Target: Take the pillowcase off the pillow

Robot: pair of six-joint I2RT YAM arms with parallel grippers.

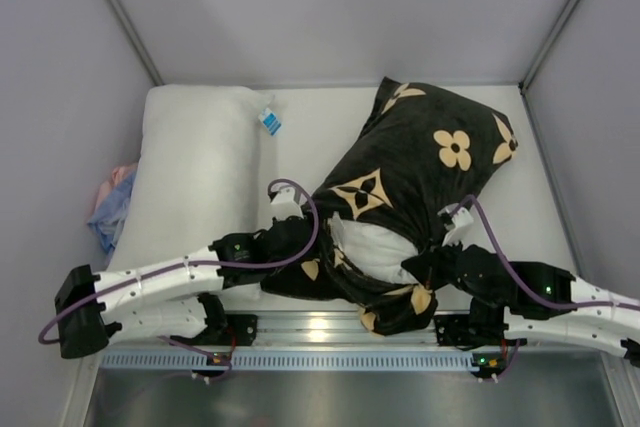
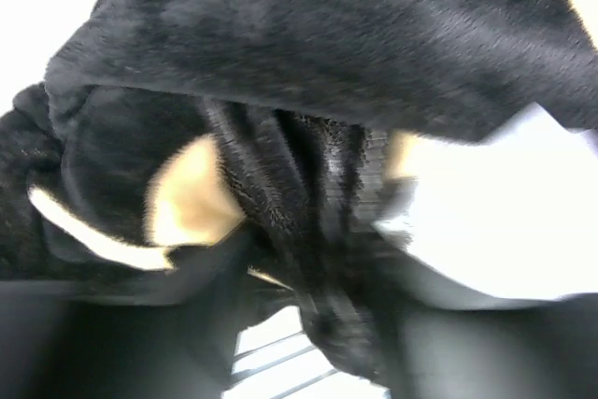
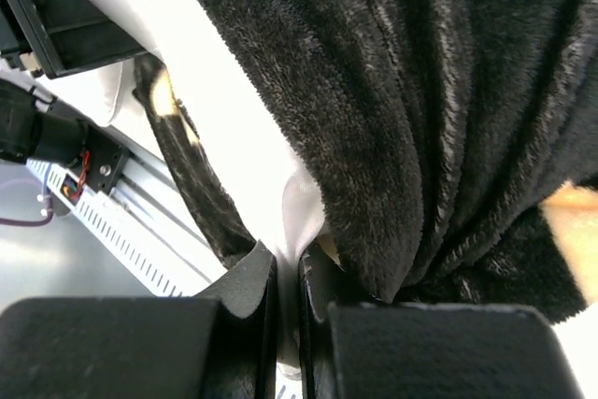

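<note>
The right gripper (image 3: 288,266) is clenched, its two fingers almost meeting on a thin fold of the white pillow (image 3: 224,128). The black pillowcase (image 3: 448,91) hangs in pleats against the outer finger.

The left gripper (image 2: 318,320) is blurred in its own wrist view. Its dark fingers stand apart at the bottom corners with a bunched ridge of the pillowcase (image 2: 327,44) between them, but I cannot tell whether they are clamping it or loose.

Only the top view shows how the two tools sit. The left gripper (image 1: 300,239) is at the near-left edge of the pillowcase's (image 1: 430,157) mouth and the right gripper (image 1: 425,267) at its near-right. The exposed end of the pillow (image 1: 372,247) bulges out between them, and the rest of it lies inside the cover, which stretches away beyond both grippers.

Left of the left gripper lies a second white pillow (image 1: 195,187) with a blue-white tag (image 1: 268,122) at its far corner. A pink-blue cloth bundle (image 1: 110,202) is tucked just beyond it.
</note>
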